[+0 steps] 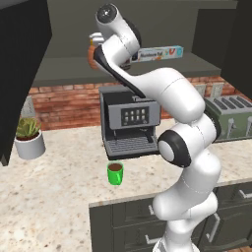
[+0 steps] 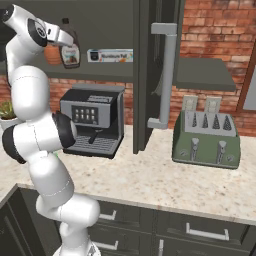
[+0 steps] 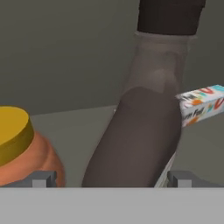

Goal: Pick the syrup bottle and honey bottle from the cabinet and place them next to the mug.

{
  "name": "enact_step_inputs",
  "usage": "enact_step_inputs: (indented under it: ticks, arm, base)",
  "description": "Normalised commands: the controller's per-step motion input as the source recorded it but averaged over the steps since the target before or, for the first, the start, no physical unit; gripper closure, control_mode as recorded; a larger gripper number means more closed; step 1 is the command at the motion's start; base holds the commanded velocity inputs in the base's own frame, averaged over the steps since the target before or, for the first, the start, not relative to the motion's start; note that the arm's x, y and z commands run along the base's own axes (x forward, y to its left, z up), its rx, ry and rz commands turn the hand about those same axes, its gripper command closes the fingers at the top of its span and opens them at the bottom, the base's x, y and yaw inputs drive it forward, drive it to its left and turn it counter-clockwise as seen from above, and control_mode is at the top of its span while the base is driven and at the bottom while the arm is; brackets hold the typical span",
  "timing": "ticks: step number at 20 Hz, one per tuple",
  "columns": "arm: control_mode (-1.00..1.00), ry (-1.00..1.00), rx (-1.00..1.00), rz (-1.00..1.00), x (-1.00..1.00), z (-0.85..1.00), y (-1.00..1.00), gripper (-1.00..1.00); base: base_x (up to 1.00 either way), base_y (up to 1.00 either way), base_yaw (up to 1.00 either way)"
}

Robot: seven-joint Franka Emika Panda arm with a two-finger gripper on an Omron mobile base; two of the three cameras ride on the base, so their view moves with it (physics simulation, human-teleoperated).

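Hand view, syrup bottle (image 3: 140, 131) base hidden between pincer (image 3: 111, 179) tips

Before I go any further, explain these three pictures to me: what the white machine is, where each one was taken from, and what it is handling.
The white machine is a robot arm in a simulated kitchen. Two pictures come from cameras on its base, behind it to the left and to the right. The third comes from a camera on its hand.

The arm reaches up into the cabinet. In the hand view its end effector is open, with a finger on either side of the dark syrup bottle. Nothing is gripped. The orange honey bottle stands beside the syrup bottle, and a long box lies further along the shelf.

On the counter below are a green mug, a coffee machine, a potted plant and a toaster.
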Motion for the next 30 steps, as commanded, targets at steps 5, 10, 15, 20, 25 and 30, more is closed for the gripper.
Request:
enact_step_inputs:
  ticks: [5, 10, 15, 20, 25, 30]
  arm:
    - [-1.0, 0.0, 0.0, -0.03, 0.06, -0.12, 0.0, -1.0]
    - [-1.0, 0.0, 0.0, -0.03, 0.04, -0.05, 0.0, -1.0]
    - [-1.0, 0.0, 0.0, -0.01, 0.0, 0.0, 0.0, -1.0]
    - [-1.0, 0.0, 0.0, 0.0, 0.0, 0.0, 0.0, -1.0]
    - [-1.0, 0.0, 0.0, 0.0, 0.0, 0.0, 0.0, -1.0]
    - [-1.0, 0.0, 0.0, 0.0, 0.0, 0.0, 0.0, 1.0]
  base:
    - [0.0, 0.0, 0.0]
    - [0.0, 0.0, 0.0]
    - [0.0, 0.0, 0.0]
    - [0.0, 0.0, 0.0]
    - [0.0, 0.0, 0.0]
    - [0.0, 0.0, 0.0]
